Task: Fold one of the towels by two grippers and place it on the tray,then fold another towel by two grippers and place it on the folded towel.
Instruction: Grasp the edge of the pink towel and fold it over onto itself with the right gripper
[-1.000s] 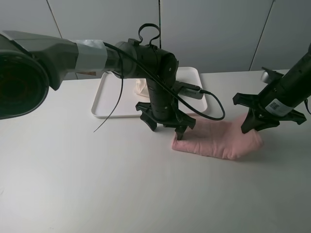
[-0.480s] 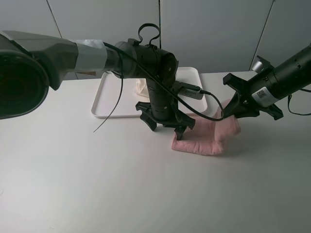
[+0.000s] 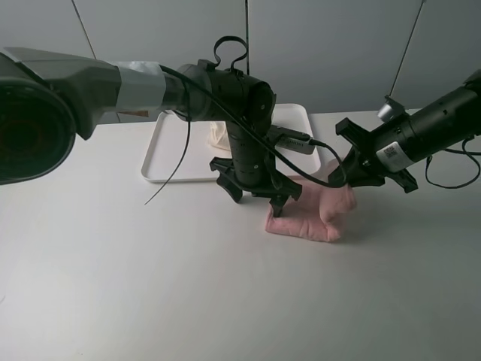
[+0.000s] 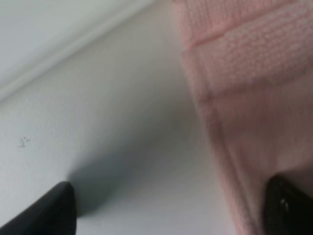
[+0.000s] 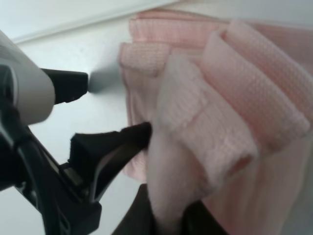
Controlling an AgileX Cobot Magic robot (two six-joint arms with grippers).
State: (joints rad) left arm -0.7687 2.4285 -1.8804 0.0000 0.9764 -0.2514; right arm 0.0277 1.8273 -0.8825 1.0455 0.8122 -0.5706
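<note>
- Pink terry towel [image 3: 312,216] lies on the white surface [image 3: 150,286], just in front of the white plastic tray [image 3: 161,154].
- My right claw [image 3: 347,180] pinches its lifted end.
- My left claw [image 3: 255,195], spread wide, pins the other end; I'd carry the fold over evenly.

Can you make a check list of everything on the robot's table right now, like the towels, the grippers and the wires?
Surface: white table, bare in front.
Pink towel: on the table, right end lifted and curled over toward the middle.
Cream towel: bundle on the tray, mostly hidden by the left arm.
Tray: white, at the back of the table.
Clutter: nothing seen.
Left gripper: open, one finger on the pink towel's left end.
Right gripper: shut on the pink towel's lifted end.
Cables: black, looping off the left arm.
Surroundings: grey wall panels.
</note>
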